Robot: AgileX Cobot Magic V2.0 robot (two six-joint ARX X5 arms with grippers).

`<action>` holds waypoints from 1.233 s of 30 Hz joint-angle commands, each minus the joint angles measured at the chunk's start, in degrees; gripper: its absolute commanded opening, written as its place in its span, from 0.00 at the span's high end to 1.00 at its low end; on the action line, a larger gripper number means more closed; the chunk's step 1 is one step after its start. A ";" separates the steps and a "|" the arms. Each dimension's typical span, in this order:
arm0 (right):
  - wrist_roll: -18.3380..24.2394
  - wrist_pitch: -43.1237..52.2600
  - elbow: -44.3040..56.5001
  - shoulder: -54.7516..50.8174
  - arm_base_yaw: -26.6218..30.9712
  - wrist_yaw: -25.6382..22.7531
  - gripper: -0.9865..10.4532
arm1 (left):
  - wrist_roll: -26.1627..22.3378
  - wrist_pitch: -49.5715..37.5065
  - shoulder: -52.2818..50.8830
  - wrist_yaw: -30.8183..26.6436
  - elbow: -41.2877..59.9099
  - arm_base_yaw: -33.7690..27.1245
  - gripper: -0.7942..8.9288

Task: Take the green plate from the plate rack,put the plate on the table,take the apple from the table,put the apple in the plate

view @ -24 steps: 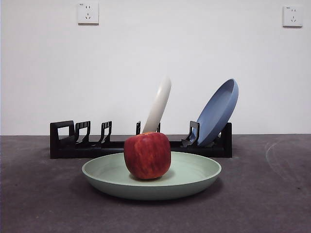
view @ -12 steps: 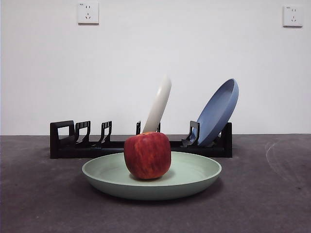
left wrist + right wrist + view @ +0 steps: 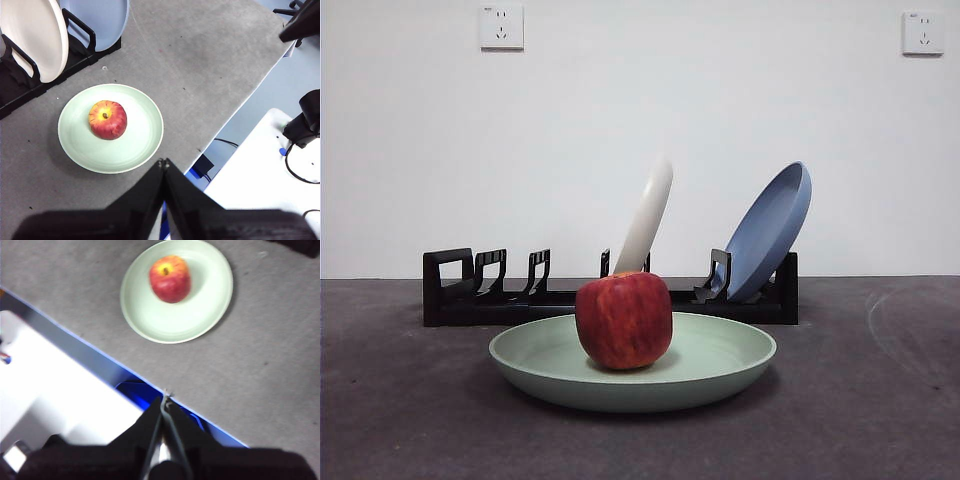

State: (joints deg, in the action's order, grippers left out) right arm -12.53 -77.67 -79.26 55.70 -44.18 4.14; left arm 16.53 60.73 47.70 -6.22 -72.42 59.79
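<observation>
Apple sat on the green plate on the counter, before the plate rack. Left pincer and right pincer hung closed, empty, well clear. Risk seemed slight: a nudge might roll the fruit off.

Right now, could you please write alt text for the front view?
A red apple sits in a green plate on the grey table. Behind, a black plate rack holds a tilted cream-white plate and blue plate.
</observation>
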 commanded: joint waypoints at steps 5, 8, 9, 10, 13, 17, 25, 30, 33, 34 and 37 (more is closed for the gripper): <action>-0.52 -1.42 0.37 0.00 -0.09 -5.46 0.91 | -0.11 -0.48 1.66 0.22 0.22 -0.13 0.92; -0.52 -1.42 0.37 0.00 -0.09 -8.81 0.91 | -0.11 -0.46 1.79 0.22 0.24 -2.10 0.92; -0.52 -1.42 0.37 0.04 -0.09 -9.79 0.91 | -2.14 -0.35 1.33 0.74 0.24 -4.24 0.92; -0.52 -1.42 0.37 0.07 -0.11 -10.51 0.91 | -4.50 -0.28 0.77 1.46 0.24 -6.36 0.92; -0.52 -1.42 0.37 0.04 -0.09 -12.20 0.91 | -5.42 -3.96 -1.44 6.71 1.77 -14.97 0.92; -0.52 -1.42 0.37 0.04 -0.09 -13.70 0.91 | -6.05 -22.38 -8.83 14.60 12.33 -26.34 0.92; -0.55 -1.42 0.37 0.44 -0.09 -15.08 0.91 | -5.11 -61.59 -29.40 18.64 47.78 -41.42 0.92; -0.52 -1.42 0.37 0.44 -0.09 -15.10 0.91 | -2.12 -68.32 -40.02 18.67 61.75 -49.07 0.92; -0.55 -1.42 0.37 0.44 -0.09 -15.08 0.91 | 0.17 -67.58 -44.59 18.69 66.10 -53.07 0.92; -0.52 -1.42 0.37 0.44 -0.09 -15.08 0.91 | 0.48 -67.58 -45.46 18.69 67.01 -53.81 0.92; -0.52 -1.42 0.37 0.44 -0.09 -15.08 0.91 | 0.57 -67.54 -47.21 18.64 69.31 -55.21 0.92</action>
State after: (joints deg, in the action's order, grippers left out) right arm -12.67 -77.65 -79.26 56.03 -44.18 -10.70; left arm 16.29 -6.22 0.80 12.23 -3.95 4.86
